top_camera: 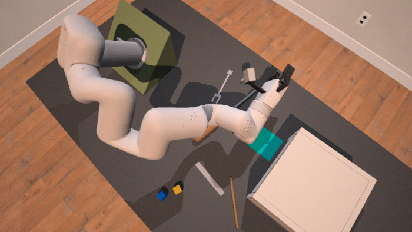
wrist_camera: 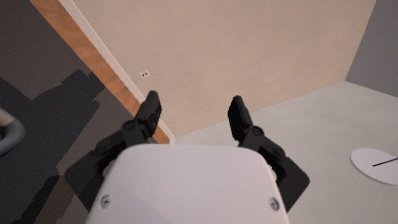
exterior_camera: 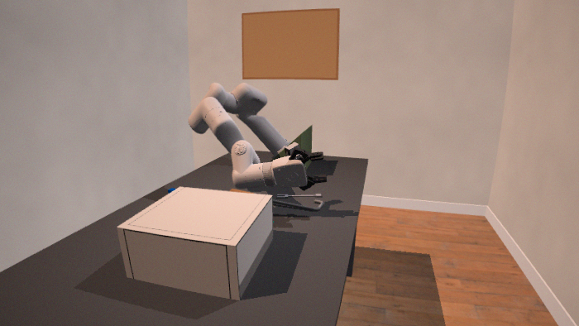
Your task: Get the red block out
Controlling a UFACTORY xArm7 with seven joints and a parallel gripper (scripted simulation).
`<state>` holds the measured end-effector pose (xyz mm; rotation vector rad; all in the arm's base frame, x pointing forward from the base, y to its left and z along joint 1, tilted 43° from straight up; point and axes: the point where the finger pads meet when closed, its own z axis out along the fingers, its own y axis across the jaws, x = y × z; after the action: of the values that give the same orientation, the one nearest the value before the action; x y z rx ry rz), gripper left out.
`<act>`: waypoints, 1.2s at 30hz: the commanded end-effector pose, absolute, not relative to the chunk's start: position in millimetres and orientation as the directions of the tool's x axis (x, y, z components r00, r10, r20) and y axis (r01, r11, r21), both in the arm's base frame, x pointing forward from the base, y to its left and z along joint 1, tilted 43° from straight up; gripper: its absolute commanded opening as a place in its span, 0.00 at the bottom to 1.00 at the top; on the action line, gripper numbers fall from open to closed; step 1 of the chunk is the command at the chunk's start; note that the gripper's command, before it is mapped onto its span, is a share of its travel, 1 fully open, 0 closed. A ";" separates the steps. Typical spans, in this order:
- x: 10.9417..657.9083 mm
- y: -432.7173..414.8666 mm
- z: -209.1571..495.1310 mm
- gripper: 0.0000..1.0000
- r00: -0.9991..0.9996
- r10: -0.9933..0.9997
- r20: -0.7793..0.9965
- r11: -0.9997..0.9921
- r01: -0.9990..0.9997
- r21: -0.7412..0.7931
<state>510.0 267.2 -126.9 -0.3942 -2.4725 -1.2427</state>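
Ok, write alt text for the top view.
A white robot arm stretches across a dark table, its open gripper holding nothing above a long hooked tool. A teal square lies beside a white cabinet; blue and yellow blocks sit nearer the camera.

White arm [top_camera: 165, 123] folded in a zigzag, elbow well above the worktop, wrist tipped sideways. Hand [wrist_camera: 195, 117] wide open, nothing betw the black fingers, aimed off toward the far wall.
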 end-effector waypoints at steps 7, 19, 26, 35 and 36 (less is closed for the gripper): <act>510.5 269.8 -124.9 1.00 -0.903 0.087 0.420 0.577 0.389 0.718; 509.9 269.7 -125.0 0.00 -0.903 0.086 0.420 0.579 0.389 0.717; 478.2 258.6 -125.3 0.00 -0.892 0.037 0.450 0.730 0.332 0.598; 436.5 218.1 -110.4 0.00 -0.878 0.012 0.478 0.932 0.183 0.312; 430.0 205.8 -103.3 0.00 -0.879 0.017 0.476 0.961 0.146 0.235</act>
<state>453.2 230.1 -117.9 -0.1900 -2.5858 -0.6897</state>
